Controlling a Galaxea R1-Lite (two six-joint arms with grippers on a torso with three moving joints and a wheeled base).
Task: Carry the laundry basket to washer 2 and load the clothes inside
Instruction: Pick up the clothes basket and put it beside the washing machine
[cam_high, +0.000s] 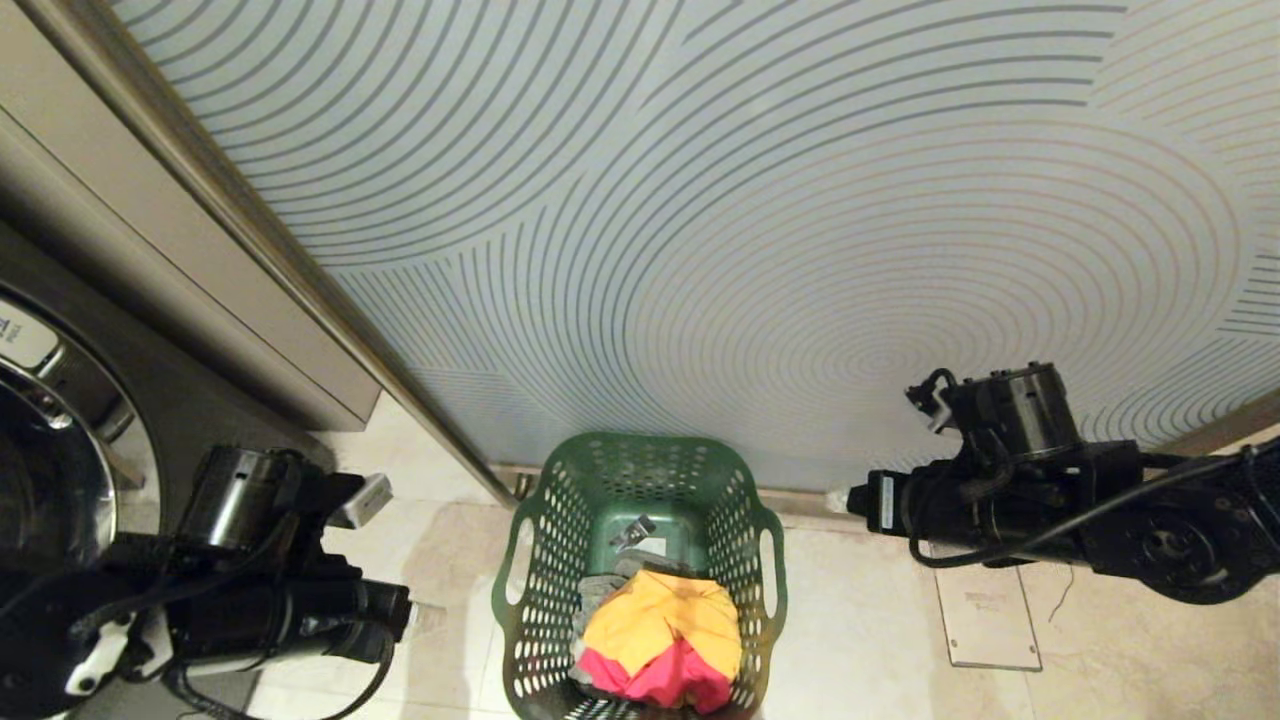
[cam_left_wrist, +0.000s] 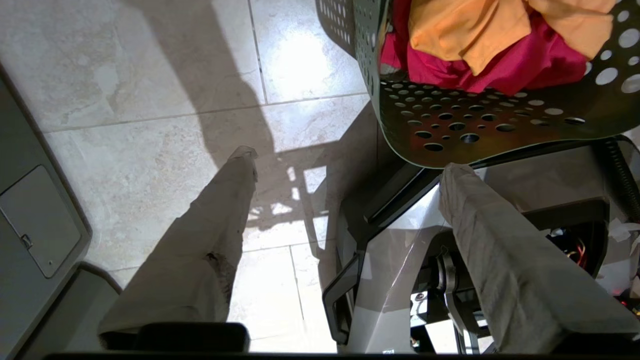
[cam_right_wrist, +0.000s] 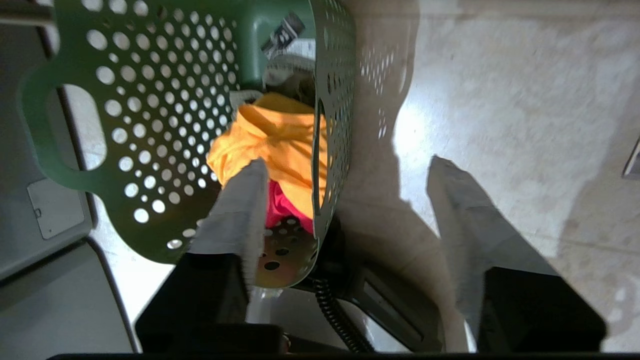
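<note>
laundry basket (cam_high: 640, 570) down on the tiled floor (cam_high: 880, 620) beside a chrome-rimmed washer (cam_high: 60, 470), orange and pink clothes (cam_high: 665, 635) still inside, left tool (cam_left_wrist: 345, 165) and right tool (cam_right_wrist: 345, 172) both spread open, empty; loading left.

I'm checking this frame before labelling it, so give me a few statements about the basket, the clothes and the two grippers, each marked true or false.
1. The basket stands on the tiled floor between the two arms. True.
2. The left gripper is shut on the basket's handle. False: its fingers are spread and hold nothing.
3. An orange garment lies over a pink one in the basket. True.
4. The basket is empty. False: clothes lie in it.
5. The right gripper is open. True.
</note>
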